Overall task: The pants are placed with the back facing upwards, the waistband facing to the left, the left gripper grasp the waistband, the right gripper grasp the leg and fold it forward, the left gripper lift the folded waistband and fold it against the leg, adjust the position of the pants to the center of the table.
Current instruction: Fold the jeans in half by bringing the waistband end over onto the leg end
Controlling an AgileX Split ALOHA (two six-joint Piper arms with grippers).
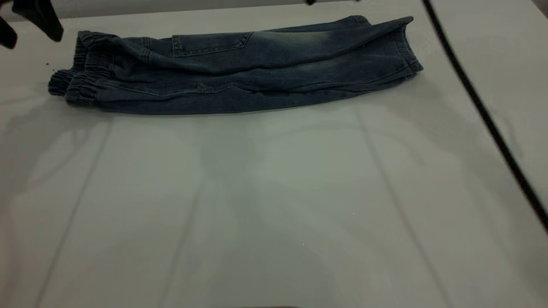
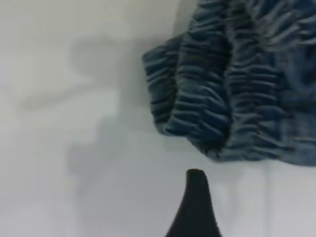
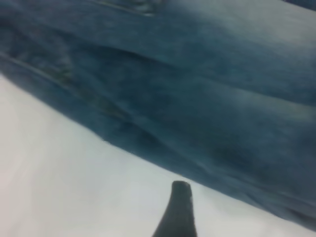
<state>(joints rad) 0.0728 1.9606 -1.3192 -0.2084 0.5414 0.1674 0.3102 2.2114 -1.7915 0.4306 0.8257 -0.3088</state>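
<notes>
The blue denim pants (image 1: 239, 68) lie folded lengthwise along the far side of the white table (image 1: 265, 205). Their ruched waistband (image 1: 79, 72) points left and the leg (image 1: 317, 42) with a pale patch lies on top, its hem at the right. My left gripper (image 1: 25, 28) hangs above the far left corner, just beyond the waistband (image 2: 217, 98). It is open; one black finger (image 2: 195, 202) shows over bare table. My right gripper (image 3: 249, 195) hovers at the denim's edge (image 3: 197, 108), open and empty, with one finger (image 3: 178, 207) showing.
A black cable (image 1: 483, 115) runs diagonally across the right side of the table, past the pants' hem end. A wide stretch of bare tabletop lies in front of the pants. A stitched pocket (image 1: 209, 42) faces up near the waistband end.
</notes>
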